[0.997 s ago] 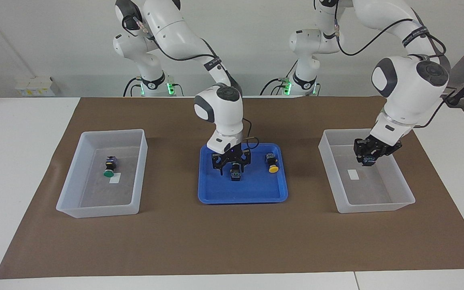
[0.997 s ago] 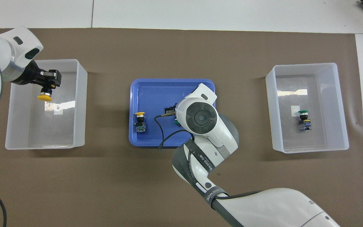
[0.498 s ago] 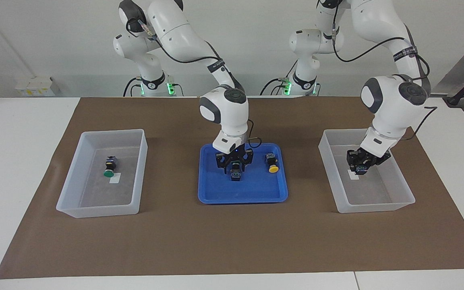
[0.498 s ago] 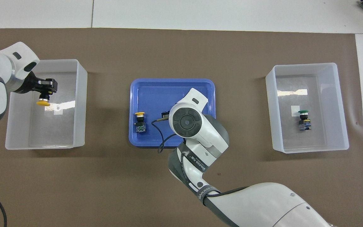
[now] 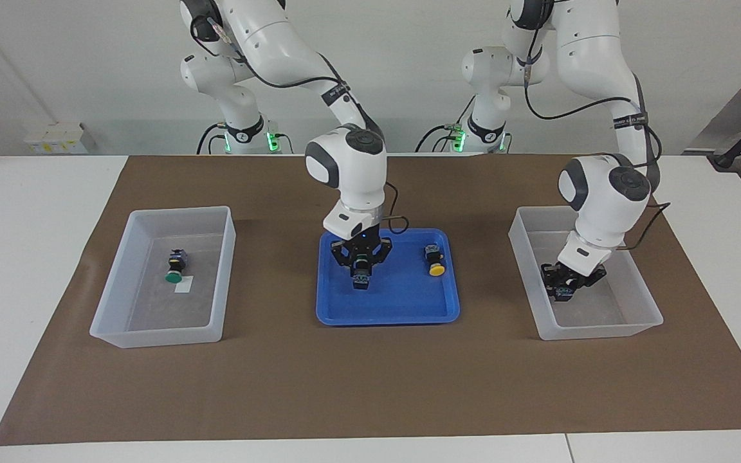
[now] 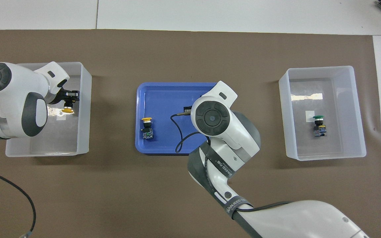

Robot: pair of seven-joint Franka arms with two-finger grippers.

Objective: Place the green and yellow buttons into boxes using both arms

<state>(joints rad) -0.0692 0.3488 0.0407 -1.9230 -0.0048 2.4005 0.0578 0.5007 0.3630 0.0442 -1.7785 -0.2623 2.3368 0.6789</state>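
My left gripper (image 5: 564, 287) is shut on a yellow button (image 6: 67, 110) and holds it low inside the clear box (image 5: 602, 332) at the left arm's end; it also shows in the overhead view (image 6: 67, 100). My right gripper (image 5: 362, 265) is just above the blue tray (image 5: 390, 315), shut on the black-and-blue body of a green button (image 5: 361, 281) whose cap is hidden. In the overhead view that arm's wrist covers both. Another yellow button (image 5: 435, 260) lies in the tray toward the left arm's end. A green button (image 5: 174, 267) lies in the clear box (image 5: 155, 337) at the right arm's end.
A brown mat (image 5: 370, 386) covers the table under the tray and both boxes. Each box has a small white label on its floor (image 5: 184, 287). A black cable (image 6: 177, 132) loops from the right wrist over the tray.
My left gripper has come down with the yellow button from above the box to near its floor. My right gripper's fingers have closed on the button in the tray and shifted slightly.
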